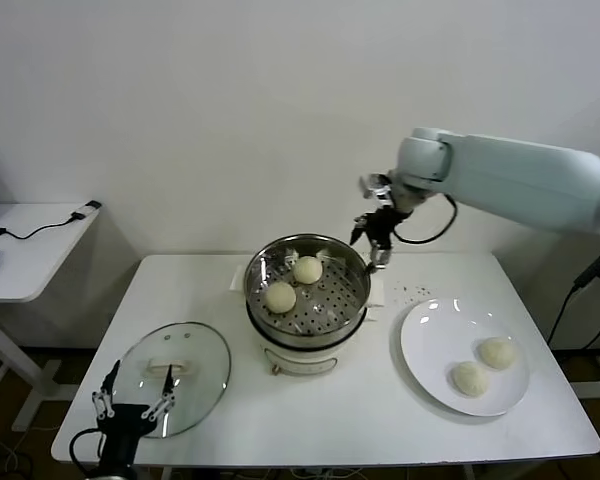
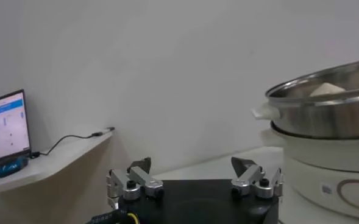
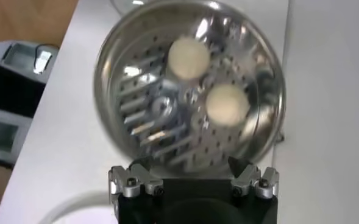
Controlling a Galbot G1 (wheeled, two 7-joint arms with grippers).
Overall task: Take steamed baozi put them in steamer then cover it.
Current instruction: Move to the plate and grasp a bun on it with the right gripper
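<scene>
The steel steamer [image 1: 350, 300] stands on its white pot base at the table's middle and holds two baozi [image 1: 308, 269] [image 1: 281, 297]. Two more baozi [image 1: 497, 352] [image 1: 470, 378] lie on a white plate [image 1: 425, 345] at the right. The glass cover [image 1: 210, 365] lies flat at the front left. My right gripper [image 1: 370, 240] is open and empty, raised over the steamer's far right rim; its wrist view looks down on the steamer [image 3: 115, 73] and both buns [image 3: 189, 57] [image 3: 227, 103]. My left gripper [image 1: 133, 405] is open and empty, raised over the cover's near edge.
A white side table [image 1: 30, 250] with cables and a blue object stands at the far left. The left wrist view shows the steamer wall [image 2: 325, 112] to one side and a lit screen [image 2: 6, 125] on that side table.
</scene>
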